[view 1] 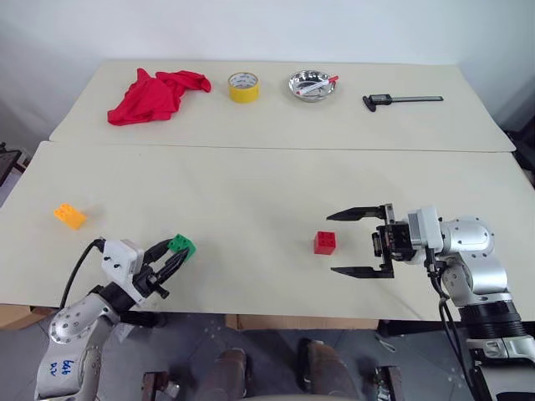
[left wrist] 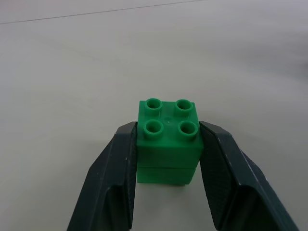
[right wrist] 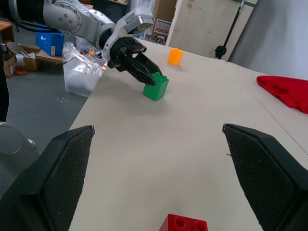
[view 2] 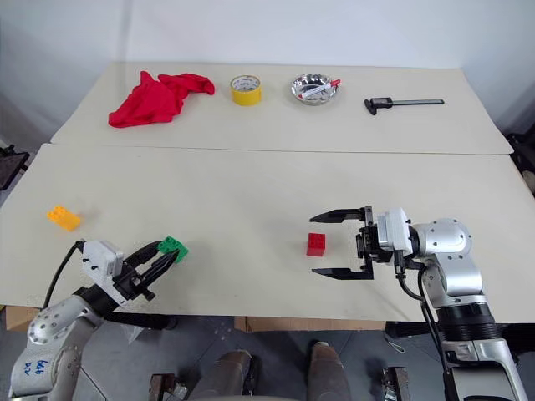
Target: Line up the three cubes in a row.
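Observation:
The green cube (left wrist: pixel 167 139) stands on the table near the front left edge, studs up, with a black finger of my left gripper (view 1: pixel 176 254) pressed against each side. Left of it and a little farther back lies the orange-yellow cube (view 1: pixel 69 215), on its own. The red cube (view 1: pixel 325 242) sits right of centre. My right gripper (view 1: pixel 333 243) points left at it with its fingers (right wrist: pixel 55 168) spread wide, and the cube rests just at the fingertips, in line with the gap, touching neither.
Along the far table lie a red cloth (view 1: pixel 155 93), a yellow tape roll (view 1: pixel 243 86), a metal bowl (view 1: pixel 311 84) and a black caliper (view 1: pixel 401 100). A seam (view 1: pixel 276 148) separates the two tables. The front edge runs just this side of both grippers.

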